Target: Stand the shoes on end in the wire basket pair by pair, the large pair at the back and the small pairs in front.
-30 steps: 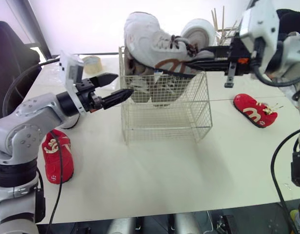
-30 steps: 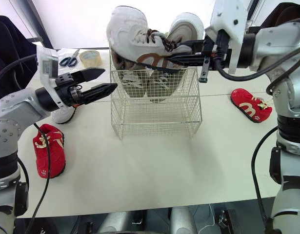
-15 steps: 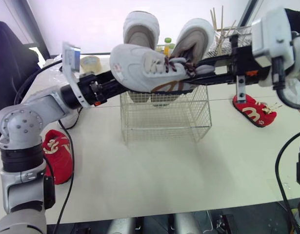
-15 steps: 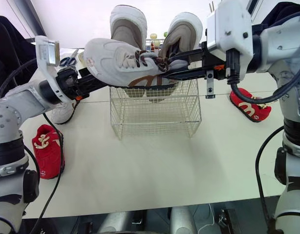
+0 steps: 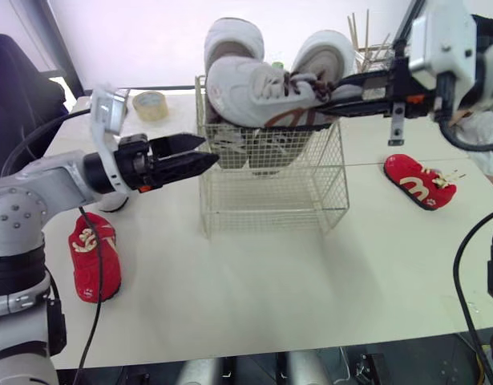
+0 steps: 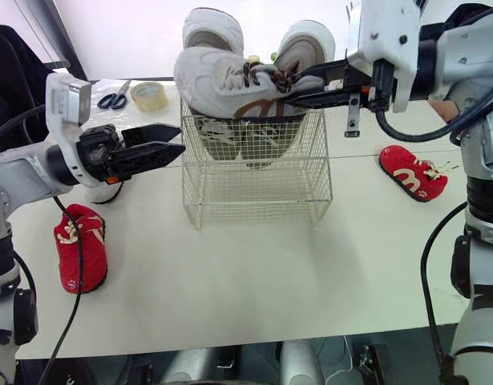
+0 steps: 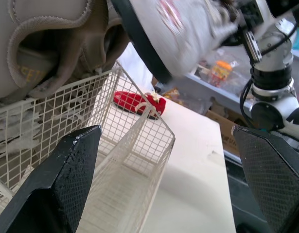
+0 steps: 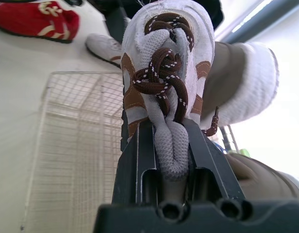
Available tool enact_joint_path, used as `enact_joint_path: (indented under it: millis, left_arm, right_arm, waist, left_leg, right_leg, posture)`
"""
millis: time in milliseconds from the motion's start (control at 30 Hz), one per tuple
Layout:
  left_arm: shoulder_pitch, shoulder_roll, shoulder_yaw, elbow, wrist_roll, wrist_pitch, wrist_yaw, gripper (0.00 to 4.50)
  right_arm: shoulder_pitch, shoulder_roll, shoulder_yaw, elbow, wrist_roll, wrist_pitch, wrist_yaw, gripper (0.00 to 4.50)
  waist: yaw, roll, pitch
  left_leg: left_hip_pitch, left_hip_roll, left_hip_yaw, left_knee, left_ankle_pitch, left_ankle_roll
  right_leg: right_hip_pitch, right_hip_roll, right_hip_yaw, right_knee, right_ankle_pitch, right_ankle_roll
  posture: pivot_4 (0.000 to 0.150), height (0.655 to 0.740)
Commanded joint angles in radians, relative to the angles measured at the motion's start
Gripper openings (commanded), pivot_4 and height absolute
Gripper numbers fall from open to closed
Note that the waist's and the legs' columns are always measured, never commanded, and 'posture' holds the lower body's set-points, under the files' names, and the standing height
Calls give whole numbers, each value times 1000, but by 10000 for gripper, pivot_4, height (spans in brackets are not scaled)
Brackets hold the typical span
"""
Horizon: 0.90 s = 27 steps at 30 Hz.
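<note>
The wire basket (image 5: 270, 180) stands mid-table with two large white shoes (image 5: 233, 42) on end at its back. A third white sneaker (image 5: 258, 92) with brown laces lies level over the basket's top. My right gripper (image 5: 314, 95) is shut on its tongue (image 8: 169, 145). My left gripper (image 5: 194, 152) is open just left of the basket, clear of the sneaker. One small red shoe (image 5: 94, 257) lies at the left, another (image 5: 418, 181) at the right. A small white shoe (image 6: 102, 190) sits behind my left arm.
A tape roll (image 5: 152, 104) and scissors (image 6: 111, 100) lie at the back left. Wooden sticks (image 5: 360, 36) stand behind the basket at the right. The front half of the table (image 5: 262, 297) is open surface.
The sneaker has moved right, back over the basket top. My left gripper has pulled back left from under its toe and stands open.
</note>
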Motion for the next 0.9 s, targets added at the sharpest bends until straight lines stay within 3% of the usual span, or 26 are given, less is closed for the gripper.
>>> enact_joint_path:
  millis: [33, 267, 533, 800, 833, 900]
  left_arm:
    - [-43, -7, 42, 13, -21, -18, 17, 45000]
    - [-101, -50, 57, 70, -121, 28, 75, 45000]
    - [-87, -70, 35, 71, -131, 47, 93, 45000]
    - [-88, -88, 51, 87, -178, 55, 118, 7359]
    - [-87, -92, 54, 88, -188, 56, 125, 4069]
    - [-85, -98, 57, 88, -204, 58, 139, 3333]
  right_arm:
    - [-4, 0, -28, -63, 33, 13, 7, 543]
    - [9, 24, -15, -105, 9, -11, -7, 543]
    - [6, 34, -23, -121, 19, -4, -11, 543]
    - [7, 24, -25, -126, 22, 0, -1, 543]
    - [7, 22, -25, -125, 22, 2, 1, 543]
    - [7, 18, -25, -124, 20, 7, 1, 543]
  waist:
    - [0, 0, 0]
    - [0, 0, 0]
    - [0, 0, 0]
    - [0, 0, 0]
    - [0, 0, 0]
    - [0, 0, 0]
  left_leg:
    - [0, 0, 0, 0, 0, 0]
    - [0, 0, 0, 0, 0, 0]
    - [0, 0, 0, 0, 1, 0]
    - [0, 0, 0, 0, 1, 0]
    - [0, 0, 0, 0, 1, 0]
    - [0, 0, 0, 0, 1, 0]
  right_leg:
    - [0, 0, 0, 0, 0, 0]
    - [0, 0, 0, 0, 0, 0]
    - [0, 0, 0, 0, 0, 0]
    - [0, 0, 0, 0, 0, 0]
    - [0, 0, 0, 0, 0, 0]
    - [0, 0, 0, 0, 0, 0]
  posture:
    - [1500, 7400]
    - [1500, 7400]
    - [1500, 7400]
    - [1500, 7400]
    - [1500, 7400]
    - [1500, 7400]
